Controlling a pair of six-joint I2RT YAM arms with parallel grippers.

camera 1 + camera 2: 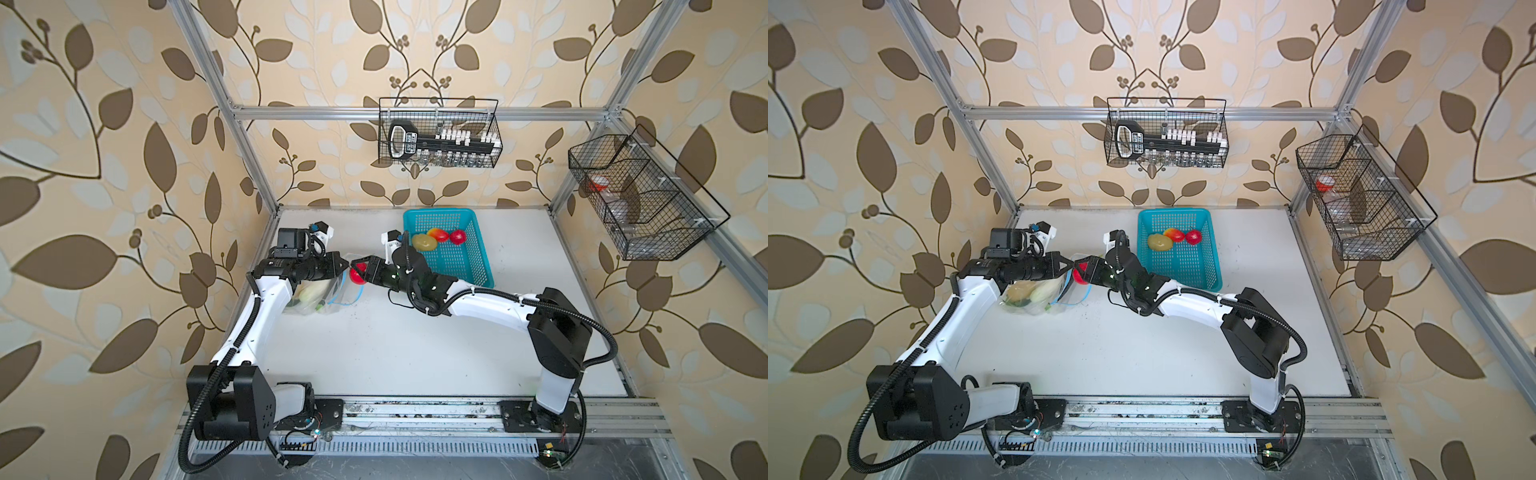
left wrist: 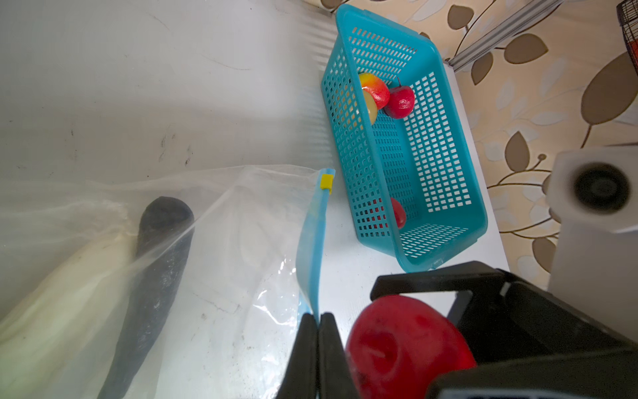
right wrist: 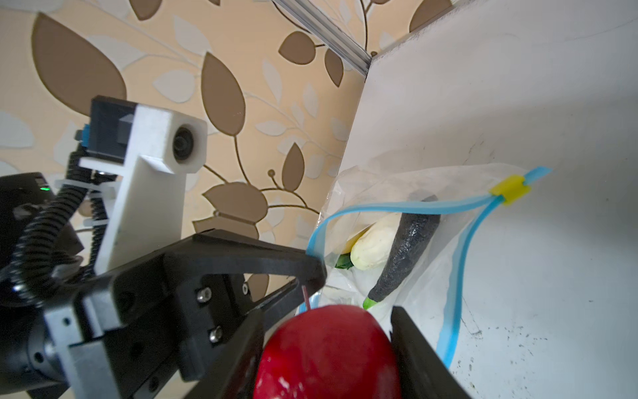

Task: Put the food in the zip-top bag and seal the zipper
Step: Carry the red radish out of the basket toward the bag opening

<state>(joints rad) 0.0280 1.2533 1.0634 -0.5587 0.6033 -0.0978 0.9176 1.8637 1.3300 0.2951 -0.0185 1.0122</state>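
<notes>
— What are your jaws doing?
— Left jaws are clenching the zipper [image 2: 312, 248] and holding the zip-top bag [image 1: 1034, 307] open on the bench [image 1: 374, 353]. Right jaws are grasping a red toy apple [image 3: 328, 352] just at its mouth.
— Anything hidden?
— My left arm [image 1: 262, 316] is covering part of the bag.

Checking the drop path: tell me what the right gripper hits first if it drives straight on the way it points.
Probably the left gripper, its fingers shut on the zipper at the zip-top bag mouth, just ahead of the held red fruit; depth unclear.
</notes>
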